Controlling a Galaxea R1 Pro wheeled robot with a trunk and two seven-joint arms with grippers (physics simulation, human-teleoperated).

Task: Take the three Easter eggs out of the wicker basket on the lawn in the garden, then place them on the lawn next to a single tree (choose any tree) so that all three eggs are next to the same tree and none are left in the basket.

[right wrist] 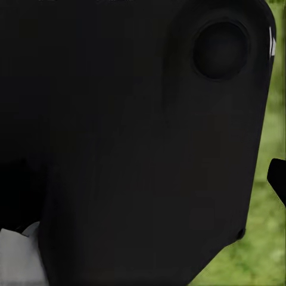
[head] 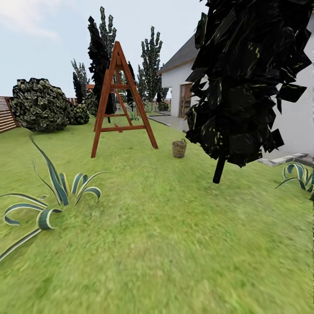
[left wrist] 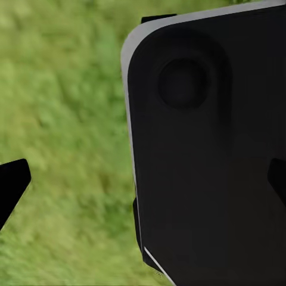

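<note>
A small wicker basket (head: 179, 148) stands far ahead on the lawn (head: 174, 244), just right of a wooden swing frame. At this distance I cannot make out any Easter eggs in it. In the left wrist view my left gripper (left wrist: 149, 187) is open, its dark fingertips (left wrist: 13, 185) far apart at the picture's edges, over grass and a black panel of the robot. In the right wrist view my right gripper (right wrist: 146, 185) is also spread open; one fingertip (right wrist: 277, 179) shows against the grass, and the other is lost against the black robot body. Neither holds anything.
A red-brown A-frame swing (head: 118, 98) stands ahead left. A dark-leaved tree on a thin trunk (head: 219, 168) rises at the right before a white house (head: 179, 80). Striped spiky plants (head: 52, 196) grow near left and at the far right (head: 298, 174). Bushes (head: 39, 104) and a slat fence (head: 6, 114) bound the left.
</note>
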